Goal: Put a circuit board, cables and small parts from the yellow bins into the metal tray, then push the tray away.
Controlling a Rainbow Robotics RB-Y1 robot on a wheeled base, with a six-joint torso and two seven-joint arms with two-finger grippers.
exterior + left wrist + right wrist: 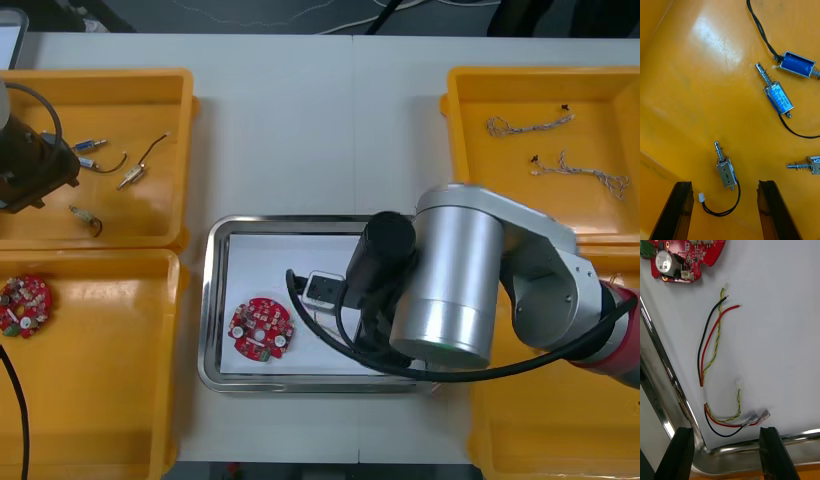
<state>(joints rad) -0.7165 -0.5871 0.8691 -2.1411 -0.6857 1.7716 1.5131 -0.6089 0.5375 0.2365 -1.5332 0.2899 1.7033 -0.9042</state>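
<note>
The metal tray [214, 300], white inside, sits mid-table and holds a round red circuit board [262, 328]. In the right wrist view a red and yellow cable [711, 352] with black and red leads lies loose on the tray's white floor near the circuit board [681, 257]. My right gripper [727, 455] is open just above the cable's terminal ends, at the tray's corner. My left gripper [727, 210] is open over the upper left yellow bin [150, 85], with a small metal part [726, 172] just ahead of its fingers.
More small metal parts [778, 95] [132, 177] lie in that bin. A second circuit board [24, 305] rests in the lower left bin. Twisted cables [530, 125] lie in the upper right bin [460, 100]. My right arm [450, 280] covers the tray's right side.
</note>
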